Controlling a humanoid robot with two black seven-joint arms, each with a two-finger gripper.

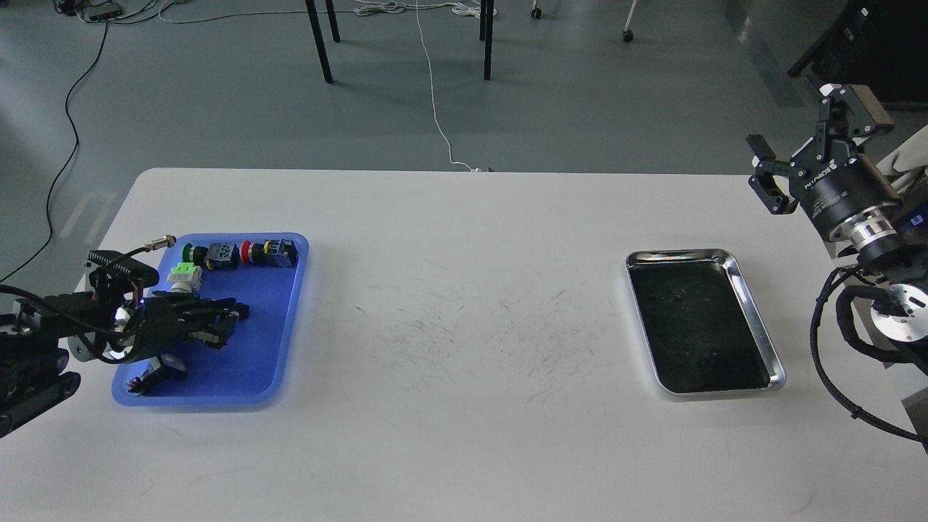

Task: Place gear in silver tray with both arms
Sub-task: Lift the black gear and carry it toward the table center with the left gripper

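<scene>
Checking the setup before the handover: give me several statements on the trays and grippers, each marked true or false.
1. The silver tray holds a gear. False: only tiny specks show on its dark bottom.
2. The left gripper is over the blue tray. True.
3. The right gripper is inside the silver tray. False: it hangs raised beyond the tray's far right corner, open.
4. Small parts line the blue tray's far edge. True.

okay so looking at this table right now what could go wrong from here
1. The left claw sits low over the crowded blue tray; it may knock the small parts along the far rim.
2. That claw looks dark, so whether it holds anything is unclear.
3. The silver tray lies far across the table; the right claw hangs open beyond it, so a handover could drop the part.
</scene>
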